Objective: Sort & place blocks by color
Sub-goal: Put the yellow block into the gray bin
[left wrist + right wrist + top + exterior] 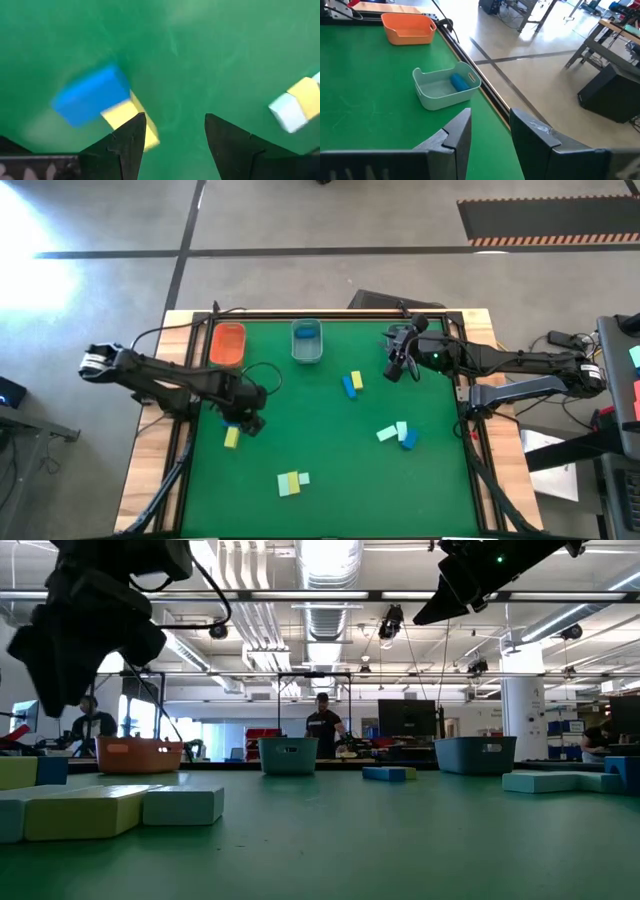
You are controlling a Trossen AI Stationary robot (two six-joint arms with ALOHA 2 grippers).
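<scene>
**A:** Blocks first: where are they?

**B:** Scattered over the green table (330, 440). A blue block (90, 95) and a yellow block (131, 120) lie touching each other right under my left end effector (175, 135), on the table's left side. A mixed yellow and mint cluster (291, 482) sits near the front edge, a blue and yellow pair (351, 384) lies near the middle, and a mint and blue group (398, 434) is to the right. One blue piece is already in the clear bin (444, 87) at the far edge; the orange bin (409, 27) beside it looks empty.

**A:** So which step are you on?

**B:** I judge it is the pick of the next block. My left end effector hangs over the blue and yellow pair, and sorting is barely begun, with most blocks still loose on the table.

**A:** What does the next move call for?

**B:** Centring. One of my left fingers (127, 145) overlaps the yellow block in the wrist view, and the gap between the fingers falls on bare table. I would shift sideways until a single block sits between them, then come down. Because the two blocks touch, a sloppy descent could nudge the neighbour.

**A:** And the end effectors themselves?

**B:** The left one is spread apart and holds nothing. My right end effector (490, 135) is raised near the table's far right corner, looking toward the bins; its fingers stand parted with nothing between them.
</scene>
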